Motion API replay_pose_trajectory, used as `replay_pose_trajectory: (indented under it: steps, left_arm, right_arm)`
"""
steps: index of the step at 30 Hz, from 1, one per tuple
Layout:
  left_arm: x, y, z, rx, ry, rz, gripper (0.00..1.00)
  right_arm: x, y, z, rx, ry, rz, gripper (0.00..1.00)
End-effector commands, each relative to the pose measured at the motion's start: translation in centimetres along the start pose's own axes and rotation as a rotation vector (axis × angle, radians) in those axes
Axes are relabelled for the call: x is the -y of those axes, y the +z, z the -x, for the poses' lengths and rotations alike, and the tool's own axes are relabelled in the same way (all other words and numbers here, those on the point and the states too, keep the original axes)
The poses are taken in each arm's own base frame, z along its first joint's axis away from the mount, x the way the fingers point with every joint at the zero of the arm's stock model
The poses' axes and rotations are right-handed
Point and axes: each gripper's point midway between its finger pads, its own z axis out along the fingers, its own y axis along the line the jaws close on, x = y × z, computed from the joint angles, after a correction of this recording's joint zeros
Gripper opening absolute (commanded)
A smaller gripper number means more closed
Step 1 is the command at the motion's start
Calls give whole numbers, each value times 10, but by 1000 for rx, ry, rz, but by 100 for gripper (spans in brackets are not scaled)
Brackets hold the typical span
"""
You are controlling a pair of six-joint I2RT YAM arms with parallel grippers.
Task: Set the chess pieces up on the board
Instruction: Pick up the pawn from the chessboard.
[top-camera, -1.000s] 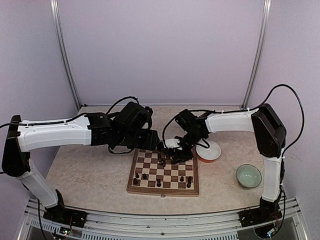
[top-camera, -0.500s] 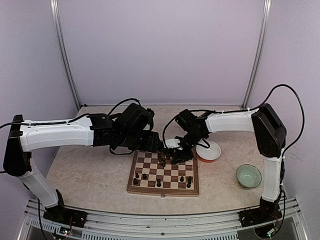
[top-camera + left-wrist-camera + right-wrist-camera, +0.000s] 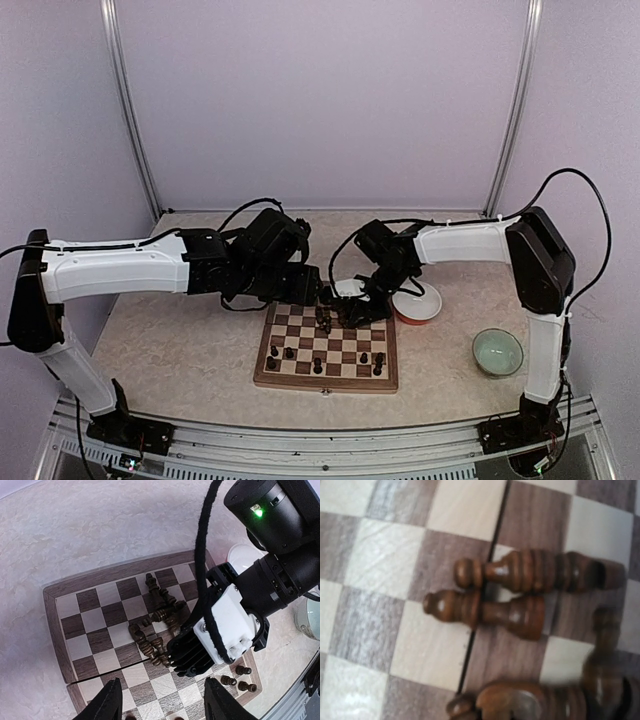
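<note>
The board point(image 3: 300, 338) lies at the table's middle. A heap of dark chess pieces point(image 3: 325, 318) lies toppled near its far edge, and several more stand along the near rows point(image 3: 317, 366). My right gripper point(image 3: 347, 314) is down at the heap's right side; in the left wrist view its black fingers point(image 3: 192, 655) touch the pile point(image 3: 155, 625). Its own view shows only lying pieces point(image 3: 485, 611) and a blurred one point(image 3: 520, 705) at the bottom edge, no fingers. My left gripper point(image 3: 165, 705) hovers over the board, open and empty.
A white bowl with an orange rim point(image 3: 417, 300) stands just right of the board's far corner. A pale green bowl point(image 3: 497, 351) sits further right. Five pieces point(image 3: 243, 670) stand on the board's edge squares. Metal posts rise at the back corners.
My left gripper has barely moved above the board's far edge. The right gripper stays at the heap, shifted slightly to the right.
</note>
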Motion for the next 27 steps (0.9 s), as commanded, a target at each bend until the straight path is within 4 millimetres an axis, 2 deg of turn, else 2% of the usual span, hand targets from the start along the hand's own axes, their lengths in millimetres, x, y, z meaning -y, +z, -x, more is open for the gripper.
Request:
replay_pose_trajectory:
  steps: [1, 4, 10, 16, 21, 24, 27]
  left_arm:
    - [3, 4, -2, 1, -11, -6, 56]
    - [2, 3, -2, 4, -12, -2, 56]
    - [0, 1, 4, 26, -14, 3, 56]
    - [1, 6, 3, 37, -31, -27, 56]
    - [14, 8, 1, 82, -86, -156, 56]
    - [27, -3, 11, 145, -134, -285, 55]
    - [35, -14, 23, 196, -184, -397, 55]
  right_arm:
    - [-23, 13, -43, -134, 98, 77, 18]
    - [-22, 7, -38, -113, 113, 73, 12]
    - [-25, -28, 6, 49, 109, 70, 12]
    - [-24, -58, 36, 187, 130, 70, 12]
    - [-8, -96, 64, 378, 212, 41, 12]
    - [-3, -121, 74, 498, 258, 53, 12]
    - [-5, -130, 79, 542, 260, 68, 12]
